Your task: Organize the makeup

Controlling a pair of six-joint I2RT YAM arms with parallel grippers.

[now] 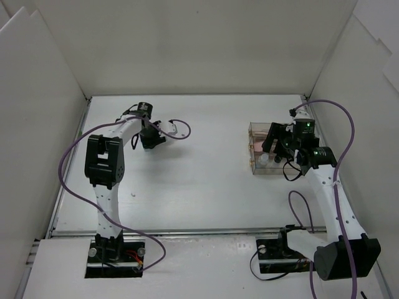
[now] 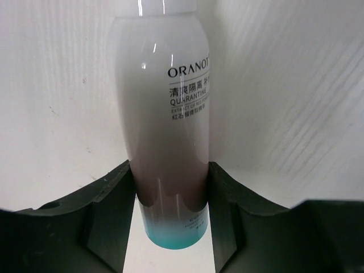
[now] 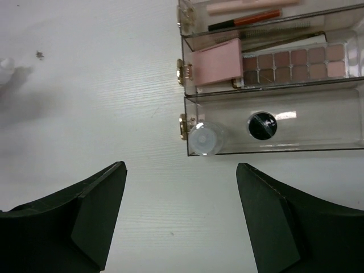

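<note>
From above, the left gripper (image 1: 159, 133) is far out over the white worktop (image 1: 206, 199), pinching a pale bottle with a teal end (image 1: 175, 129) that lies roughly level and points right. The right gripper (image 1: 277, 148) hangs over the clear acrylic tiered box (image 1: 259, 132), which stands near the worktop's right edge, well apart from the bottle.

In the left wrist view, the bottle (image 2: 168, 114) fills the middle of the frame. Its body shades from white to pinkish brown, its teal end is lowest in the frame, and it carries printed lettering. Both dark fingers (image 2: 111, 199) press against its sides.

In the right wrist view, the right gripper (image 3: 179, 176) is spread wide with nothing between its fingers (image 3: 94, 213), just short of the box (image 3: 187, 99). The nearest compartment holds a clear bottle with a round clear cap (image 3: 203, 138) and a black-capped bottle (image 3: 261, 125), both upright. The middle compartment holds a pink square case (image 3: 216, 61) touching a brown eyeshadow palette (image 3: 296, 63). The farthest holds a pale pink pencil (image 3: 250, 5) and a red-and-black pencil (image 3: 244, 20), lying flat.
</note>
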